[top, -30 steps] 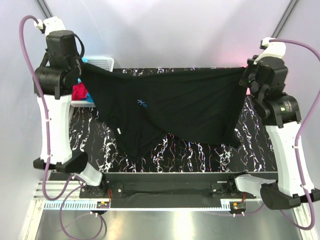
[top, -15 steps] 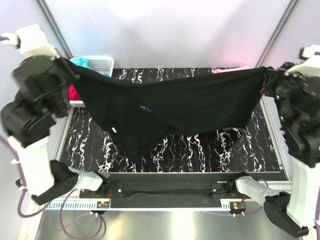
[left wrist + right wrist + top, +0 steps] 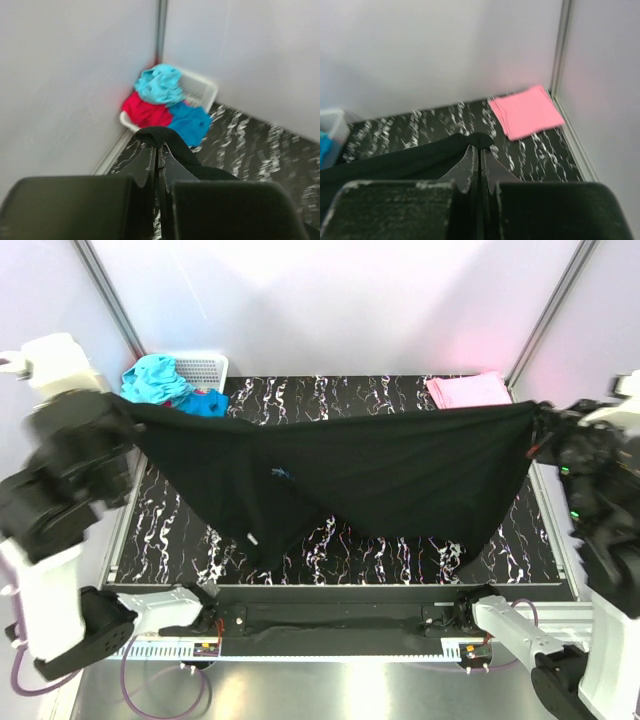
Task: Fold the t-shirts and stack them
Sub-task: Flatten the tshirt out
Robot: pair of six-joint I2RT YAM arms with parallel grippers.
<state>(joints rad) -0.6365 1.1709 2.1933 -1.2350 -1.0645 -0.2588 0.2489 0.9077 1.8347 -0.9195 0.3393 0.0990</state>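
A large black t-shirt (image 3: 380, 465) with a small light-blue starburst mark (image 3: 281, 473) hangs stretched in the air across the table between both arms. My left gripper (image 3: 128, 407) is shut on its left corner (image 3: 156, 136). My right gripper (image 3: 537, 417) is shut on its right corner (image 3: 479, 140). The shirt's lower edge sags toward the near side of the table. A folded pink t-shirt (image 3: 470, 390) (image 3: 526, 111) lies flat at the far right corner. Teal (image 3: 159, 84), red (image 3: 145, 111) and blue (image 3: 190, 122) t-shirts are piled in the basket.
A white plastic lattice basket (image 3: 203, 368) (image 3: 200, 90) stands at the far left corner. The black marbled table top (image 3: 370, 540) is bounded by metal rails and white walls on three sides.
Both arms have swung outward and toward the near side, pulling the black shirt tauter and lower over the table. The basket's shirts and the pink shirt have come further into view.
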